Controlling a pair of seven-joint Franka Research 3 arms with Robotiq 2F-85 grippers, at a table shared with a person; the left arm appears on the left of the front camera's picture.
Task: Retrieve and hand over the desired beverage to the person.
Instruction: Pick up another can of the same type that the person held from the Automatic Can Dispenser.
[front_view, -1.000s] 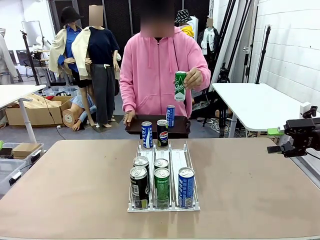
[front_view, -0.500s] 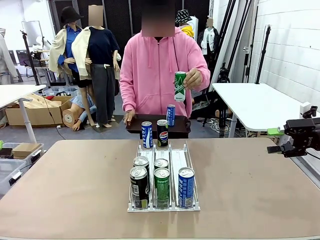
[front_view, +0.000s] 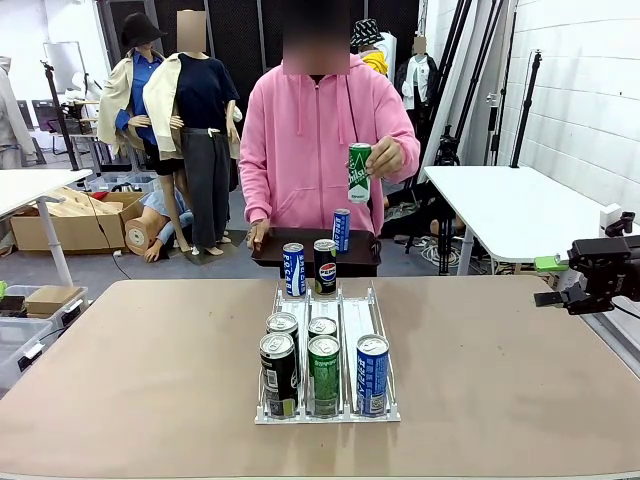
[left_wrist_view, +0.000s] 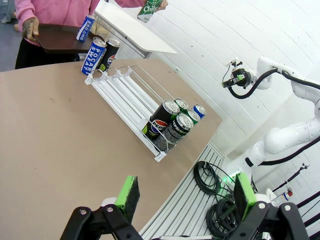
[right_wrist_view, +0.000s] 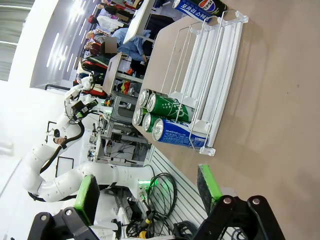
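Change: none over the last second; arms parked, person holds the same pose
left gripper: jaws wide apart, empty, well apart from rack
right gripper: jaws wide apart, empty, off the table's right side
task: raised green can is likely the request; matching green can sits front-middle in rack, untouched
views: front shows the raised can and tray; wrist views confirm nothing between either pair of pads

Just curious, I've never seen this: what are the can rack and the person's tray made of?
The rack looks like glossy white or clear plastic rails with thin wire dividers. The tray looks like dark brown plastic or wood, smooth, faintly shiny; I can't tell which.
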